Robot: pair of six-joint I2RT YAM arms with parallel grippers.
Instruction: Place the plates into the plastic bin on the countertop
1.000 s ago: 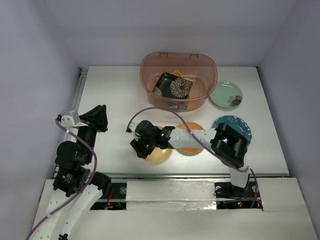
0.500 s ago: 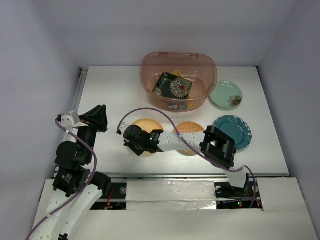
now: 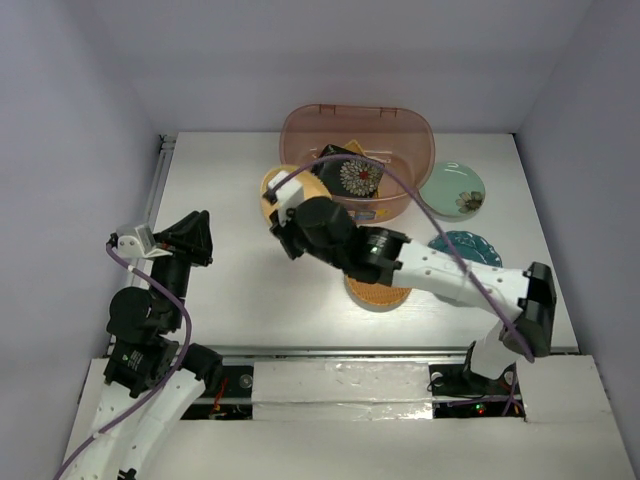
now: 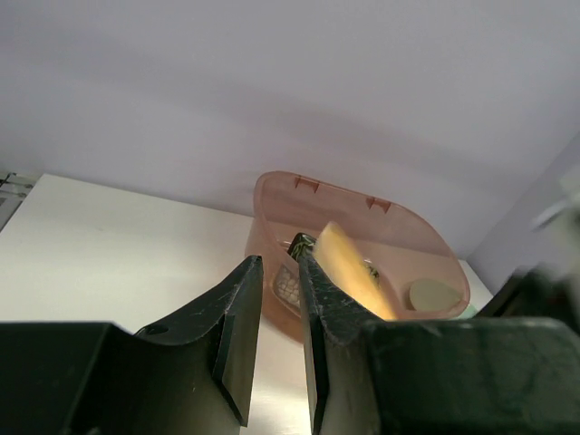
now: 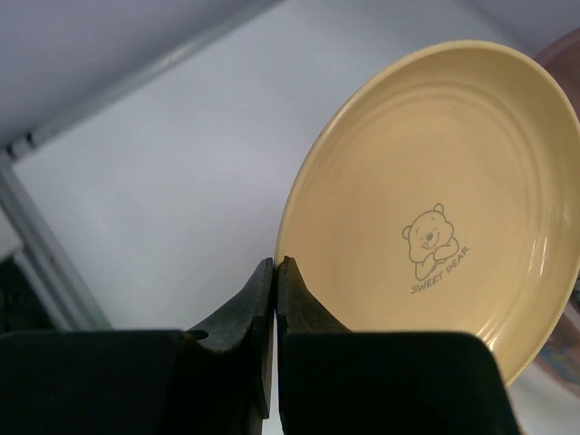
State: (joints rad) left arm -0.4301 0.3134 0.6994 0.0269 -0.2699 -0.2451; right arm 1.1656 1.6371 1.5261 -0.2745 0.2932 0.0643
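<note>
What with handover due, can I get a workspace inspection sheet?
Surface: white countertop, no spills seen.
Job's things: yellow plate held tilted near the plastic bin's left rim; black floral plate inside; pale green plate, teal plate, orange ribbed plate on the countertop.
Clutter: nothing seen.
End effectors: right end effector shut on the yellow plate's rim; left end effector slightly open, empty.
Cables: purple cable arching over the right arm.
Surroundings: plain walls.

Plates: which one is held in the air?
The plain yellow round plate with the bear print, pinched at its rim by the right gripper. The others lie on the white countertop or in the pinkish plastic bin.
</note>
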